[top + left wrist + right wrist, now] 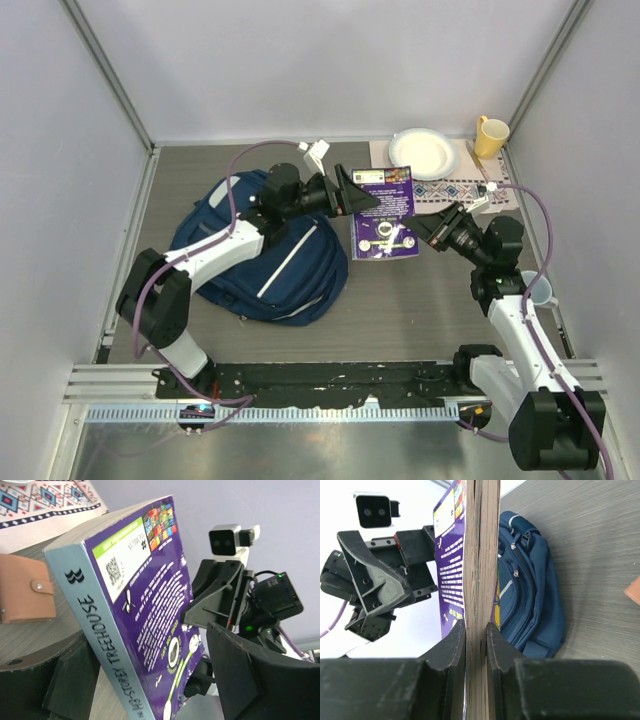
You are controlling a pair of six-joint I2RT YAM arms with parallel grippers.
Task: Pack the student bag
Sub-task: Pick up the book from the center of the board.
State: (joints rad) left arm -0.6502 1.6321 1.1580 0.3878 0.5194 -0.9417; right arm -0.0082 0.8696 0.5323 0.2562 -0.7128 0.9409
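The student bag (270, 262), a navy backpack with a pale stripe, lies on the table's left half and also shows in the right wrist view (530, 595). A purple paperback book (385, 215) is held above the table just right of it. My right gripper (420, 228) is shut on the book's page edge (476, 580). My left gripper (358, 192) is open, its jaws wide apart and straddling the book's spine side (140, 605). One finger (70, 680) is close to the pale blue spine. The other finger (250, 680) stands clear of the cover.
A white plate (425, 152) and a yellow mug (490, 135) stand at the back right by a patterned cloth (455, 190). A tan wallet (25, 587) lies on the table beyond the book. A pale cup (538, 290) stands beside the right arm.
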